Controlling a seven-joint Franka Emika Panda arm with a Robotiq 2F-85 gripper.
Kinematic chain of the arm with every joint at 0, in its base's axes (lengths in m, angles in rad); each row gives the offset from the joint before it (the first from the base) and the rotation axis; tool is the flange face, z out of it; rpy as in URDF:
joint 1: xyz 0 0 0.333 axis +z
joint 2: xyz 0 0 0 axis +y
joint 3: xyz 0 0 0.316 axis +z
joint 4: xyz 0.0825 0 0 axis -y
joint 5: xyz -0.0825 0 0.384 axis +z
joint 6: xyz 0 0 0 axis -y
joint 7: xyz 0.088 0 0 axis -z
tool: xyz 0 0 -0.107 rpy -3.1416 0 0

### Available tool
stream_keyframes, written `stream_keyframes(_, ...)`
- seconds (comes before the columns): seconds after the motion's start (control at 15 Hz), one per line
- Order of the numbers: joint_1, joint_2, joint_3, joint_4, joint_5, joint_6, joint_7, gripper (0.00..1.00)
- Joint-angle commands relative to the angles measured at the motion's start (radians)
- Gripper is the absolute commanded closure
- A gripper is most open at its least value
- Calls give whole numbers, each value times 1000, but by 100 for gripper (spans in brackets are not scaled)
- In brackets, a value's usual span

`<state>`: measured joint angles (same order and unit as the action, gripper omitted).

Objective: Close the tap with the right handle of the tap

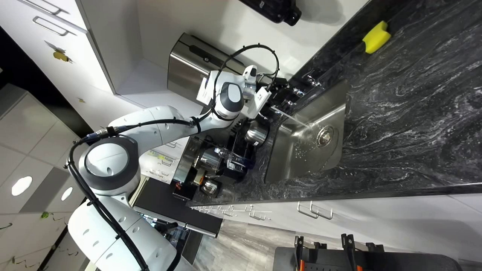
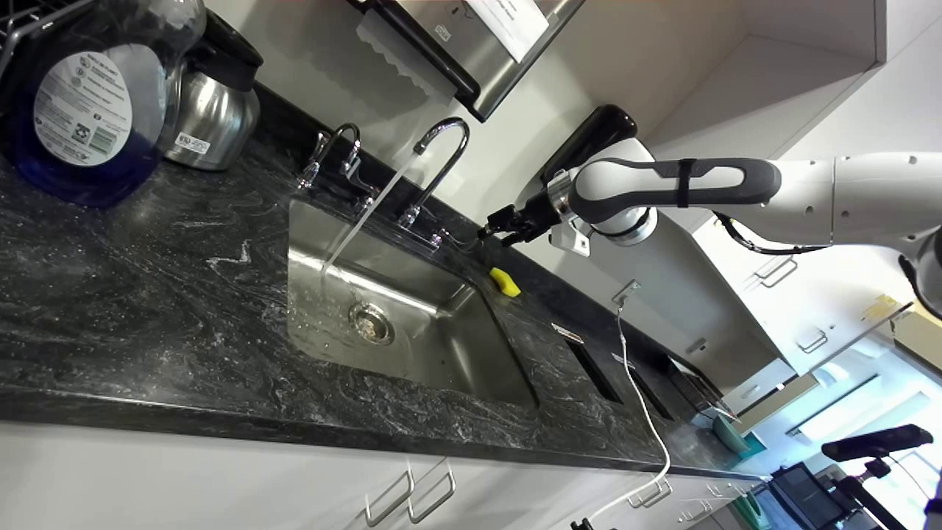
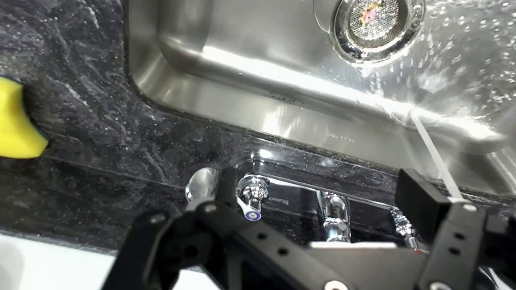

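Note:
The chrome tap (image 2: 452, 151) has a curved spout, and water (image 2: 368, 213) runs from it. The water also shows in the wrist view (image 3: 435, 155). The right handle (image 2: 438, 237) is on the tap base beside the spout. In the wrist view the blue-marked handle (image 3: 252, 215) is close beside my left-hand finger, which partly hides its lever. A red-marked handle (image 3: 419, 250) is mostly hidden by the other finger. My gripper (image 3: 325, 185) is open, with nothing held between its fingers. In an exterior view my gripper (image 2: 494, 232) is just beyond the right handle, near the wall.
The steel sink (image 2: 471, 353) is in the dark counter (image 2: 243, 309). A yellow sponge (image 2: 505, 282) lies behind the sink, below my gripper. A smaller tap (image 2: 342, 140), a steel flask (image 2: 213, 121) and a blue soap bottle (image 2: 88, 110) stand along the counter. A paper dispenser (image 2: 449, 29) hangs above.

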<state>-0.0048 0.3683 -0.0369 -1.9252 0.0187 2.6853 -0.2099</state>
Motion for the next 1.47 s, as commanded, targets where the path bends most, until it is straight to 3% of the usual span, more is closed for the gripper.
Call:
stream_keyframes(0.0,-19,3,20,5,-17,-2,13,0)
stream_keyframes(0.2,0,31,-4,17,-50,39,52,0)
stream_keyframes(0.27,1,49,-6,30,-56,42,63,9)
stream_keyframes(0.33,6,63,-14,38,-72,50,86,26)
stream_keyframes(0.93,15,183,-61,133,-106,156,196,95)
stream_keyframes(1.0,20,195,-70,150,-110,156,207,100)
stream_keyframes(1.4,64,252,-133,225,-153,149,278,100)
